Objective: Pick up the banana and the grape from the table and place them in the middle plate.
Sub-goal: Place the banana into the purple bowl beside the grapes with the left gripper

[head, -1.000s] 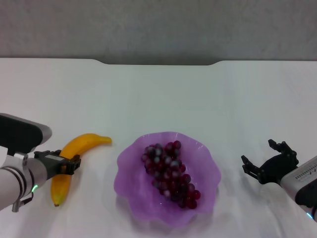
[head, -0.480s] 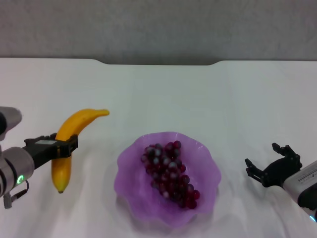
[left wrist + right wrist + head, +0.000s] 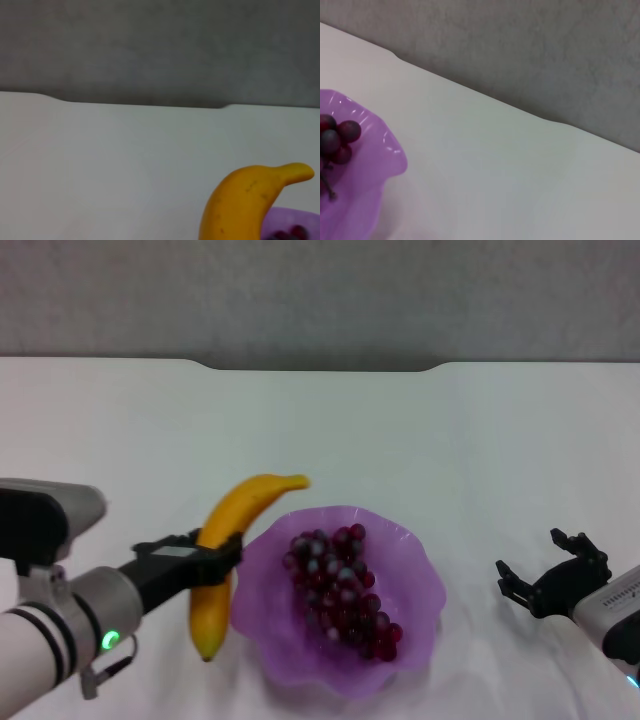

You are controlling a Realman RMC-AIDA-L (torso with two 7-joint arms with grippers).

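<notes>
The left gripper (image 3: 200, 562) is clamped across the middle of the banana (image 3: 229, 540), holding it above the white table (image 3: 400, 430) at the left edge of the purple middle plate (image 3: 420, 580). The banana's long axis runs near-to-far, its stem end curving toward the far right over the plate's rim, its dark tip nearest the robot. The grape (image 3: 340, 590) bunch lies inside the plate. The right gripper (image 3: 552, 573), fingers spread and empty, hovers right of the plate.

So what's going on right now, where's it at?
Left gripper shut on the banana, held beside the middle plate. Grape already in the plate. Right gripper open, idle at the table's right. Nothing in the way.
</notes>
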